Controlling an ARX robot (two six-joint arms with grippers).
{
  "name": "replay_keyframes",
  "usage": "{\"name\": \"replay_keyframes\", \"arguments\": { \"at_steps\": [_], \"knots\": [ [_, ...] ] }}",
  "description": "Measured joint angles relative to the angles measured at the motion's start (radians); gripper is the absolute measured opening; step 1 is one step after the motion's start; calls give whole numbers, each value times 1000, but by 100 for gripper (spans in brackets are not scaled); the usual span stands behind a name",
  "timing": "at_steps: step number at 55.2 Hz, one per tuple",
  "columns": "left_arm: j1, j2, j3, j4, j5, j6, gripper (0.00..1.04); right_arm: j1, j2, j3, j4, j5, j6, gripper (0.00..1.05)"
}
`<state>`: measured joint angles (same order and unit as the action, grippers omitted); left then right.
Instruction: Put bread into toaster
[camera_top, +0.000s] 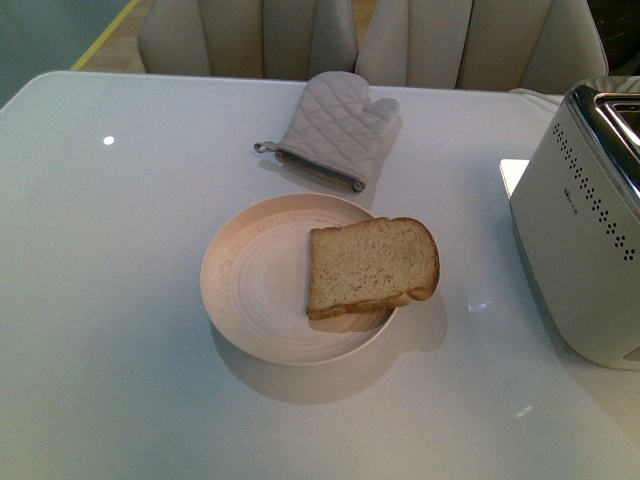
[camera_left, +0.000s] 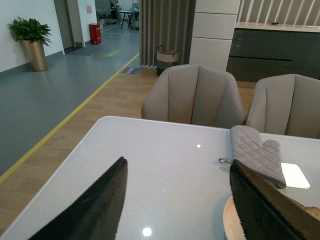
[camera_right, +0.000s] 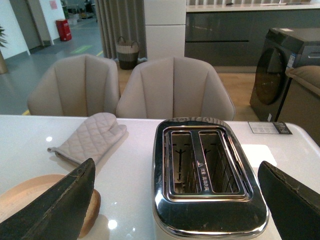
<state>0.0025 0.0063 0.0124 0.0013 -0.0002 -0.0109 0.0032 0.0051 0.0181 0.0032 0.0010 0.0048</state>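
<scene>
A slice of speckled brown bread (camera_top: 372, 265) lies on a pale round plate (camera_top: 250, 290) at the table's middle, its rounded top hanging over the plate's right rim. The white toaster (camera_top: 585, 230) stands at the right edge of the table. Neither arm shows in the front view. My right gripper (camera_right: 176, 165) hangs open above the toaster's chrome top (camera_right: 210, 212), and both slots are empty. A bit of the bread's crust (camera_right: 91, 210) shows beside one finger. My left gripper (camera_left: 177, 200) is open over bare table left of the plate's rim (camera_left: 229, 222).
A grey quilted oven mitt (camera_top: 335, 128) lies behind the plate, towards the far edge. Beige chairs (camera_top: 250, 35) stand along the far side of the table. The toaster sits close to the table's right edge.
</scene>
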Motion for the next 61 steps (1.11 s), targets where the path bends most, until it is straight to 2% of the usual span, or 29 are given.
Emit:
{"name": "replay_keyframes", "arguments": {
  "at_steps": [10, 14, 17, 22, 32, 44, 61],
  "knots": [
    [0, 0, 0, 0, 0, 2, 99, 0, 0, 0, 0, 0, 0, 96],
    [0, 0, 0, 0, 0, 2, 97, 7, 16, 10, -37, 26, 10, 96],
    [0, 0, 0, 0, 0, 2, 97, 47, 106, 76, -205, 118, 66, 96],
    [0, -1, 0, 0, 0, 2, 97, 98, 222, 115, -283, 156, 117, 96],
    [0, -1, 0, 0, 0, 2, 97, 206, 444, 172, -121, 182, 188, 96],
    [0, -1, 0, 0, 0, 3, 97, 307, 943, 301, 151, 113, 301, 96],
    [0, -1, 0, 0, 0, 2, 97, 396, 1550, 558, 238, 8, 577, 96]
  ]
}}
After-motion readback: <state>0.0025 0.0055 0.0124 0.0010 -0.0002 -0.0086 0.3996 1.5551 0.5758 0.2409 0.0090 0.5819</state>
